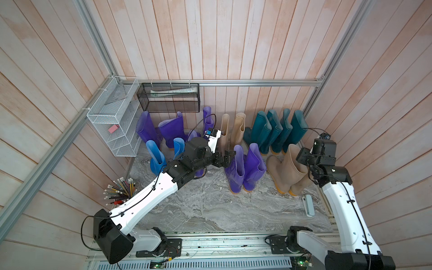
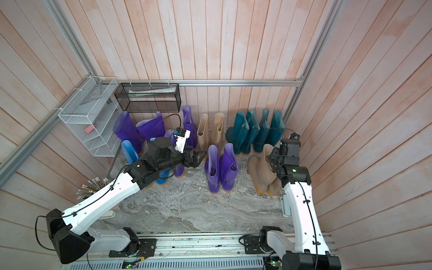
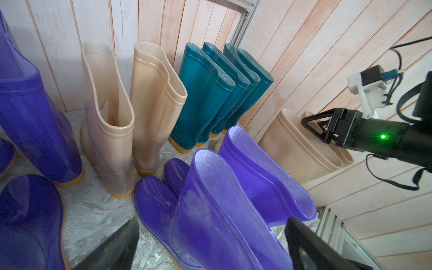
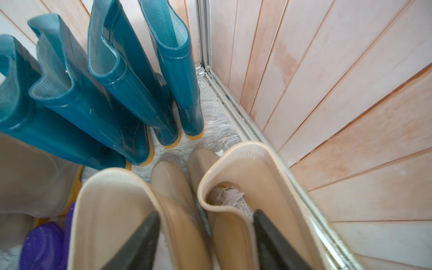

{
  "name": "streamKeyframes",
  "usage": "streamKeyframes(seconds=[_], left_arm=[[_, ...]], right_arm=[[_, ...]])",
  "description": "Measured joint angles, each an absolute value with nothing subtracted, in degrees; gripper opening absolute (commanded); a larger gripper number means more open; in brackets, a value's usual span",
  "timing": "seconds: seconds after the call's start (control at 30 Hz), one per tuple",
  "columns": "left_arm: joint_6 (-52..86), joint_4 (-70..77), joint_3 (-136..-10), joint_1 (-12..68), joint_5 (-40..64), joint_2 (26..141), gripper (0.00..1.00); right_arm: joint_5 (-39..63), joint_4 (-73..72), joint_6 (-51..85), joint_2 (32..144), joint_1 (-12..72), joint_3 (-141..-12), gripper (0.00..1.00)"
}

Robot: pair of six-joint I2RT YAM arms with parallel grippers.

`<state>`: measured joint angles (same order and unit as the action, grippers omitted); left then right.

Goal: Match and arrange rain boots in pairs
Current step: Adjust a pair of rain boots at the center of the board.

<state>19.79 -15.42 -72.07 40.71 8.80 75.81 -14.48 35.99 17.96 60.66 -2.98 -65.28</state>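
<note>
Six purple (image 1: 253, 168), four teal (image 1: 275, 131), four beige (image 1: 289, 168), two blue boots (image 1: 155, 154); left pincer (image 1: 230, 159) open, right pincer (image 3: 312, 127) unclear

A purple boot pair (image 3: 233, 187) stands (side by side) just before the left hand (image 3: 212, 219), fingers wide apart

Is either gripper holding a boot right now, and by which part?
Left gripper open, empty. Right gripper straddles the adjoining top cuffs of two beige rubber boots; a firm grip cannot be told.

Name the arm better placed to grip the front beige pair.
Right, likely. The right claw sits at the front beige boots' tops, one fingertip over each shaft. The left claw hangs open by the front purple pair, farther away.
</note>
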Motion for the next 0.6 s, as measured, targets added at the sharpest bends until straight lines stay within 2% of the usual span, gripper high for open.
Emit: streamKeyframes(seconds=[0.1, 0.27, 0.6], left_arm=[[20.08, -15.03, -72.03, 40.4, 9.1, 75.75, 1.0], [20.25, -14.52, -70.57, 40.25, 8.97, 74.17, 0.99], [20.6, -14.59, -70.37, 40.07, 7.86, 70.11, 0.98]], right_arm=[[-12.08, 35.99, 18.28, 60.97, -3.25, -65.19, 0.16], [-8.56, 35.79, 17.78, 61.89, -3.38, -65.21, 0.0], [-1.45, 36.69, 17.37, 61.06, -3.53, -65.67, 0.0]])
